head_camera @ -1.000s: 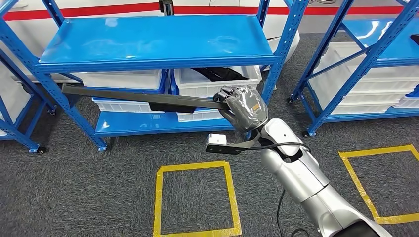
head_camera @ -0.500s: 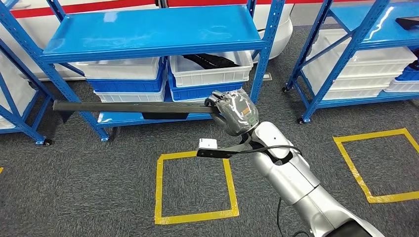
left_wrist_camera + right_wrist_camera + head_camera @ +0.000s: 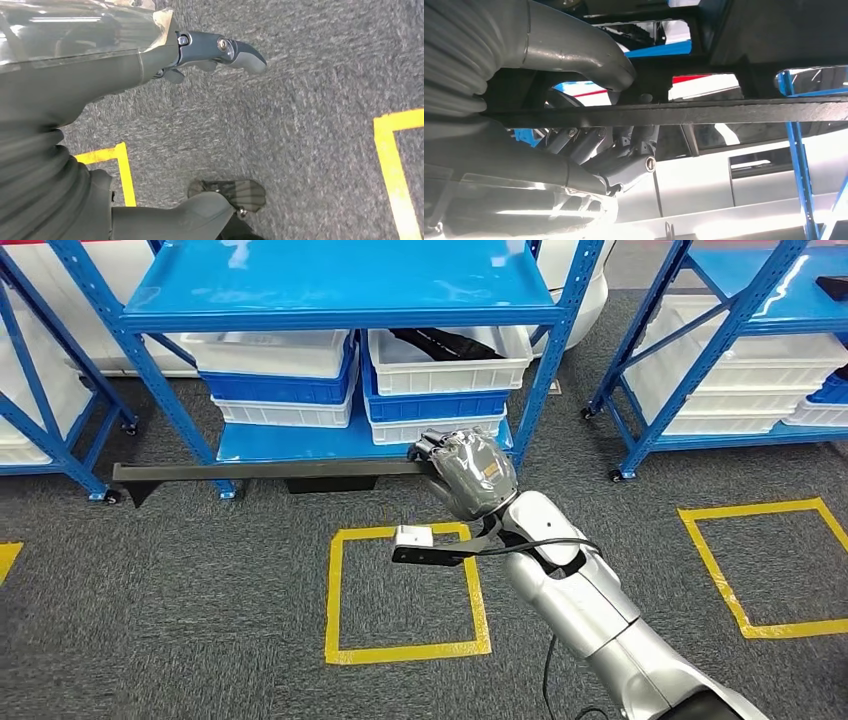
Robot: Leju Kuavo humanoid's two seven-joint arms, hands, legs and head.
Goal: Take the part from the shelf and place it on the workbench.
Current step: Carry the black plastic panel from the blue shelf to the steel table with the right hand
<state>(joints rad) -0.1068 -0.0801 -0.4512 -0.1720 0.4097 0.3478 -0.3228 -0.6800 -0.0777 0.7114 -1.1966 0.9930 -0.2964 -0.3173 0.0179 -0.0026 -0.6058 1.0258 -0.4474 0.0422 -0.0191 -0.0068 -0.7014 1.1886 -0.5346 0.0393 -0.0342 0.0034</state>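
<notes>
My right hand (image 3: 465, 470) grips one end of a long, thin black part (image 3: 260, 471). The part runs level to the left, in front of the bottom shelf of the blue rack (image 3: 340, 285) and above the carpet. In the right wrist view the black part (image 3: 724, 112) crosses the picture, with the thumb and the fingers (image 3: 624, 160) of my right hand closed around it. My left hand (image 3: 100, 75) hangs over the carpet with thumb and fingers apart and nothing in them.
White and blue bins (image 3: 445, 360) stand under the rack's top shelf, one with another black part (image 3: 440, 342) in it. A second blue rack (image 3: 720, 350) stands at the right. Yellow tape squares (image 3: 405, 590) (image 3: 770, 560) mark the grey carpet.
The whole view has shifted, so the camera has moved. My right hand still holds the part, which now lies level instead of sloping and sits lower against the rack.
</notes>
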